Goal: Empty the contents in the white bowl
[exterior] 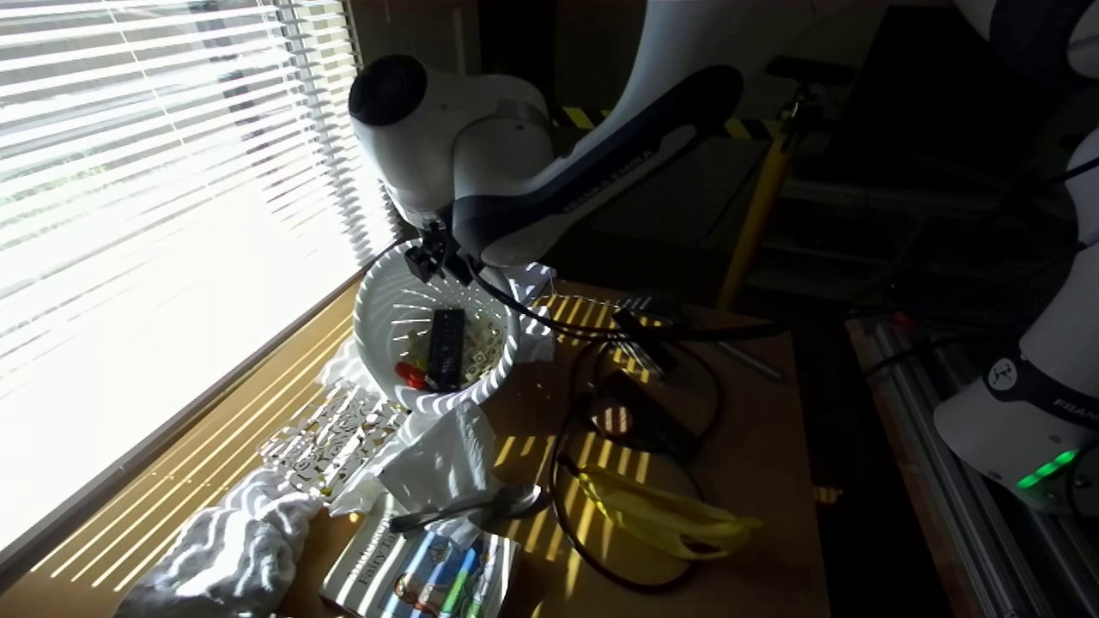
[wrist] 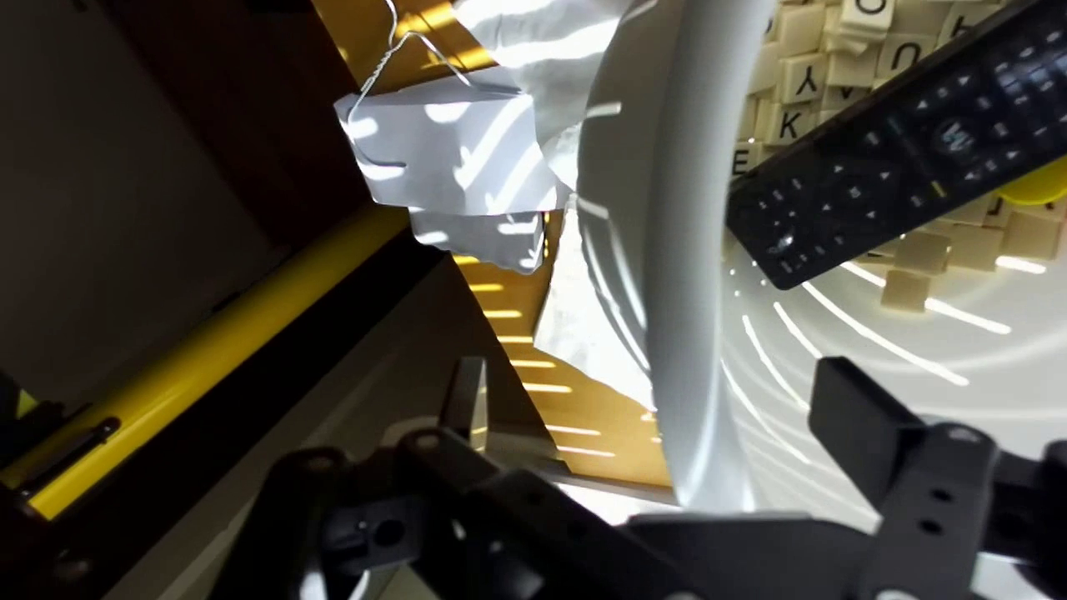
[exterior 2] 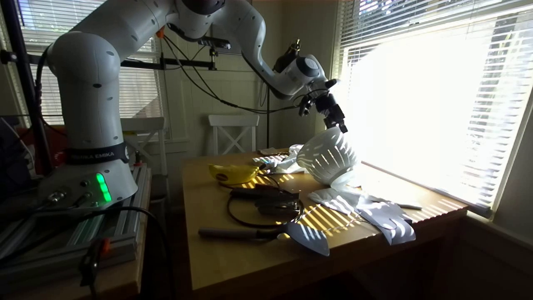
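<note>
The white bowl (exterior: 367,330) stands on the table by the window; in an exterior view it looks tilted (exterior 2: 327,156). In the bowl lie a black remote (exterior: 446,348), cream letter tiles (exterior: 482,350), a red object (exterior: 410,375) and something yellow (wrist: 1038,185). My gripper (exterior: 442,264) is at the bowl's window-side far rim, and also shows above the rim in an exterior view (exterior 2: 336,123). In the wrist view the gripper (wrist: 658,400) is open, with one finger outside the rim and one over the inside. The rim (wrist: 692,250) runs between the fingers, apart from both.
Window blinds (exterior: 197,172) stand close beside the bowl. Around it lie white paper (exterior: 446,459), a book (exterior: 429,566), a grey cloth (exterior: 232,549), a yellow banana-like thing (exterior: 657,515), a black cable (exterior: 558,506) and a spatula (exterior 2: 306,237).
</note>
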### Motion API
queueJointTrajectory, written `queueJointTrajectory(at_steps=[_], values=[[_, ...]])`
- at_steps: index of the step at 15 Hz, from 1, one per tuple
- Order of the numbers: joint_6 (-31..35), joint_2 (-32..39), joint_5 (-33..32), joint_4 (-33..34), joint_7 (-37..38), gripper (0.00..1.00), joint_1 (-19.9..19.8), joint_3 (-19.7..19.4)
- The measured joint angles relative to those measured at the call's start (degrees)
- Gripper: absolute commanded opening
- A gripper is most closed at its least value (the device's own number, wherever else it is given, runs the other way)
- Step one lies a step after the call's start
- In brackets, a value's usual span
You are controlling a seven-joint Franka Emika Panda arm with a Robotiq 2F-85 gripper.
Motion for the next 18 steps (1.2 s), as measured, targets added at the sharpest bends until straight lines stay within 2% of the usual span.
queueJointTrajectory(at_steps=[3, 4, 5, 15, 17, 18], values=[[-3.85, 0.71, -3.74, 2.14, -0.16, 1.0, -1.22, 0.86], [-4.88, 1.1, -4.73, 2.65, -0.2, 0.92, -1.5, 1.27], [-5.64, 1.5, -5.63, 2.94, -0.22, 0.74, -1.71, 1.76], [-6.48, 3.09, -10.26, 3.63, -0.21, 0.02, -2.24, 4.9], [-6.56, 3.09, -10.59, 4.14, -0.21, 0.0, -2.58, 5.23], [-6.58, 3.09, -10.61, 4.2, -0.22, 0.03, -2.78, 5.56]])
